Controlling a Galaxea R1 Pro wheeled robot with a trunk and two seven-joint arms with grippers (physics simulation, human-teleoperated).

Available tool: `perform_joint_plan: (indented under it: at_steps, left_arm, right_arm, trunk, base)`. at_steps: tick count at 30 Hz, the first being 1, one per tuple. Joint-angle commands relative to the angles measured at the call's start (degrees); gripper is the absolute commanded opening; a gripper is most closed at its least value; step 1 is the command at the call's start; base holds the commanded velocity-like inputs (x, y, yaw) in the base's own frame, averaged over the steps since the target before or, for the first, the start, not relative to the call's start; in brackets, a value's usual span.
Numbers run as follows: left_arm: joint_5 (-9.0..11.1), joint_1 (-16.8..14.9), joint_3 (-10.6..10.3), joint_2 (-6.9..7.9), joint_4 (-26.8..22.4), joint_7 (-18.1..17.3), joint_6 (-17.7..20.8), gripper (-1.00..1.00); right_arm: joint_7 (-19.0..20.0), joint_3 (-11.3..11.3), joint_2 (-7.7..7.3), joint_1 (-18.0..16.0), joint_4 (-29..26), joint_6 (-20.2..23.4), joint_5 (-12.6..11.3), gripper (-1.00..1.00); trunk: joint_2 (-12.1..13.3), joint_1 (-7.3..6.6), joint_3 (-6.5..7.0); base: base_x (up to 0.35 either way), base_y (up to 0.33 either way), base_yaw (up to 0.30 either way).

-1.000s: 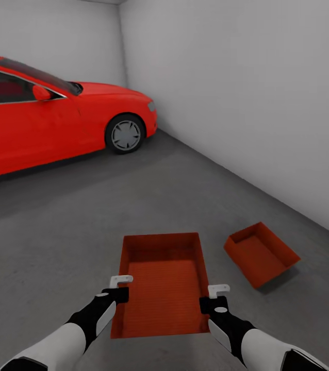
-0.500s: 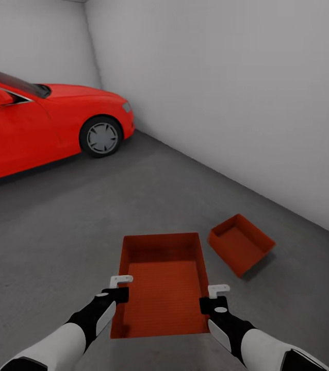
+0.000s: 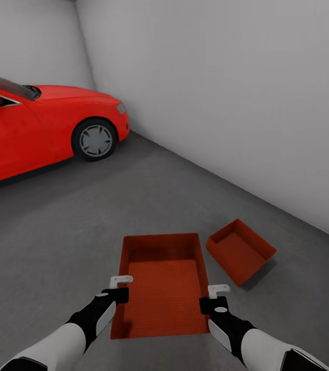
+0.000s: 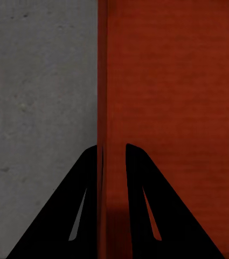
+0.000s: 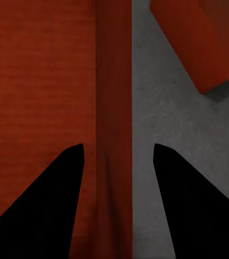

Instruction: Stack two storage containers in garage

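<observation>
I hold one orange-red storage container (image 3: 164, 278) level above the dark grey floor (image 3: 71, 221) of the garage. My left gripper (image 3: 121, 281) is shut on its left side wall; in the left wrist view the left gripper (image 4: 113, 147) pinches that thin wall (image 4: 102, 81). My right gripper (image 3: 218, 289) is at the right side wall. In the right wrist view the right gripper (image 5: 119, 145) straddles the wall (image 5: 114, 81), open, with a gap beside it. The second storage container (image 3: 241, 251) rests on the floor just right of the held one, turned at an angle, and the same container (image 5: 200, 38) appears in the right wrist view.
A red car (image 3: 40, 123) stands at the far left, its front wheel (image 3: 94, 140) facing me. A plain white-grey wall (image 3: 236, 103) runs along the right, close behind the floor container. Bare concrete stretches between me and the car.
The whole view has swung right, so the car slid left in the picture. The floor container now lies closer to the held one. Both arms and the held container kept their pose.
</observation>
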Motion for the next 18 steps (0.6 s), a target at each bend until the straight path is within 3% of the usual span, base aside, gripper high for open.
perform_joint_plan:
  at_steps: [1, 18]
  left_arm:
    - [-0.05, -0.01, -2.52, 0.08, -0.33, 0.82, 0.31, -1.00]
    - [-0.05, -0.01, -2.52, 0.14, -0.33, 0.82, 0.31, -1.00]
  right_arm:
    - [-0.22, -0.13, -0.04, -0.07, 0.17, 0.88, -1.88, -1.00]
    - [-0.25, -0.13, -0.06, -0.07, 0.17, 0.88, -1.88, -1.00]
  trunk:
    - [-0.09, 0.06, -0.09]
    - [-0.09, 0.06, -0.09]
  base:
    - [0.322, 0.000, 0.000]
    - [0.323, 0.000, 0.000]
